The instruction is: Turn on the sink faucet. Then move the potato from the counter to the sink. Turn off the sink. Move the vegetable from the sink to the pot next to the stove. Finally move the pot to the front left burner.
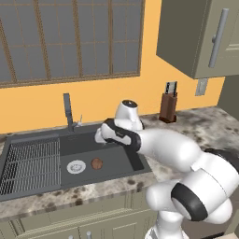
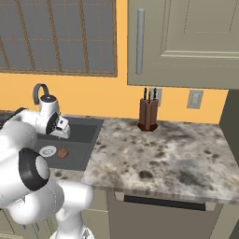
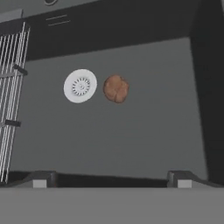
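A: Where is the potato [image 3: 116, 88]?
B: In the sink [image 1: 119, 161], just beside the drain [image 3: 80, 85]. The tool [image 3: 111, 178] hangs above, wide open, holding nothing.
A: It's round. A crooked grab might make it roll away.

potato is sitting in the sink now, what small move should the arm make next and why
Probably lower the open gripper straight toward the potato. It lies loose on the sink floor beside the drain, the fingertips well above it with nothing between them.
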### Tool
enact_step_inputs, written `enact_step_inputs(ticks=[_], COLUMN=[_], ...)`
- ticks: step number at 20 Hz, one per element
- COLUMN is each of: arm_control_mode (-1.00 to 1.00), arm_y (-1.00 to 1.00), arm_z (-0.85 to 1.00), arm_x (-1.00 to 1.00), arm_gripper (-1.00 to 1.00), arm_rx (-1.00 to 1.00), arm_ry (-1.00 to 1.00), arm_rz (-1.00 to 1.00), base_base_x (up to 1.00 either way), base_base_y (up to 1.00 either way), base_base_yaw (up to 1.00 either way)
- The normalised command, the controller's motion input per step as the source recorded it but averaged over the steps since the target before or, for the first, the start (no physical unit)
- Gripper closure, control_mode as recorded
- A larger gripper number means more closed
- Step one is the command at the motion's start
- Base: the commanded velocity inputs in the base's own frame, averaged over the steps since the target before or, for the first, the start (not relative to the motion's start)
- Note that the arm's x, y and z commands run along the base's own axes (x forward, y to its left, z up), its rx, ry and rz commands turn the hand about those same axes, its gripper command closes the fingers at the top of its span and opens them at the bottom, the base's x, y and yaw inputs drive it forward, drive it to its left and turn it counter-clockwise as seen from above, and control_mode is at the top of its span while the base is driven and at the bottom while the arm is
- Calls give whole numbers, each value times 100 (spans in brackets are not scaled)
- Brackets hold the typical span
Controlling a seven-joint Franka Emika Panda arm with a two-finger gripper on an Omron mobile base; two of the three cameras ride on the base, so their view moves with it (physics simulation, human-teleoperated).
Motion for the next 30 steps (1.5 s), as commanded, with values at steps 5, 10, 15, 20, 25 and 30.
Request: enact_step_inputs(ticks=[5, 10, 15, 20, 25, 30], arm_control_mode=[-100, -100, -100, -100, -100, -100], arm_y=[4, 7, 15, 25, 22, 15], arm_z=[-51, -49, -31, -18, -28, -44], arm_x=[37, 30, 32, 41, 42, 38], arm_gripper=[-100, -100, -100, -100, -100, -100], arm_rx=[-11, -11, -7, -6, -7, -9], arm_ry=[8, 12, 14, 6, 9, 6], arm_rz=[-4, -4, -5, -7, -7, -6], base_base_x=[0, 0, 0, 0, 0, 0], base_base_y=[0, 0, 0, 0, 0, 0], base_base_yaw=[0, 0, 0, 0, 0, 0])
